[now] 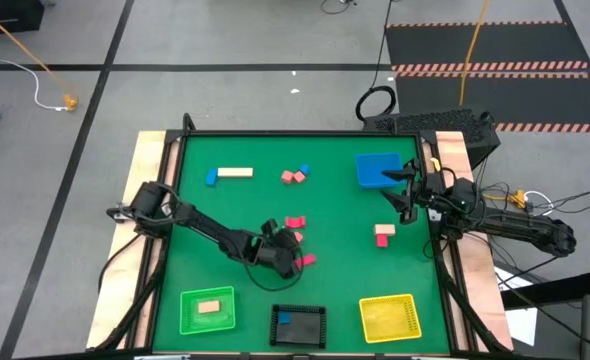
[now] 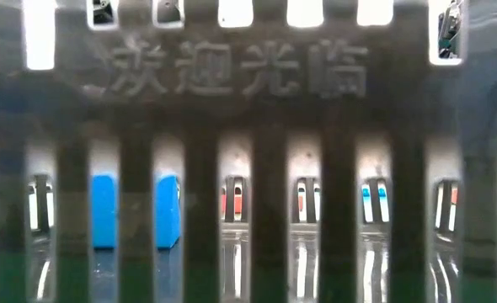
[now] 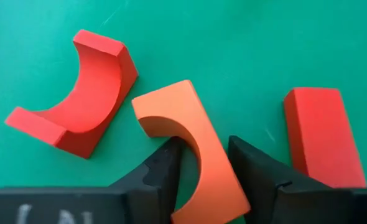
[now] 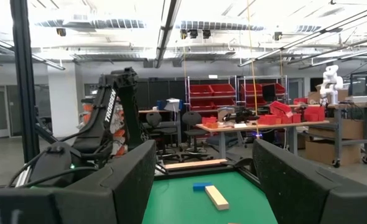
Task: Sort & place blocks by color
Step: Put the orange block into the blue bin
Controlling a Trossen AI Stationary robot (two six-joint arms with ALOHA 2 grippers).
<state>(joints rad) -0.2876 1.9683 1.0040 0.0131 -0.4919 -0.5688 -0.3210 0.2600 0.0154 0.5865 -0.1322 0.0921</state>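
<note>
The left gripper (image 3: pixel 202 171) sits low on the green desk (image 1: pixel 255 205), its fingers (image 3: pixel 162 171) closed around an orange-red arched block (image 3: pixel 186 130). A red arch (image 3: pixel 84 99) and a red bar (image 3: pixel 323 134) lie just beside it. The right gripper (image 1: pixel 403 190) hangs open near the blue tray (image 1: pixel 378 169). Other blocks lie scattered; one tan block (image 1: pixel 210 306) rests in the green tray (image 1: pixel 188 322).

Green (image 1: pixel 207 311), black (image 1: pixel 298 325), yellow trays (image 1: pixel 390 318)
</note>
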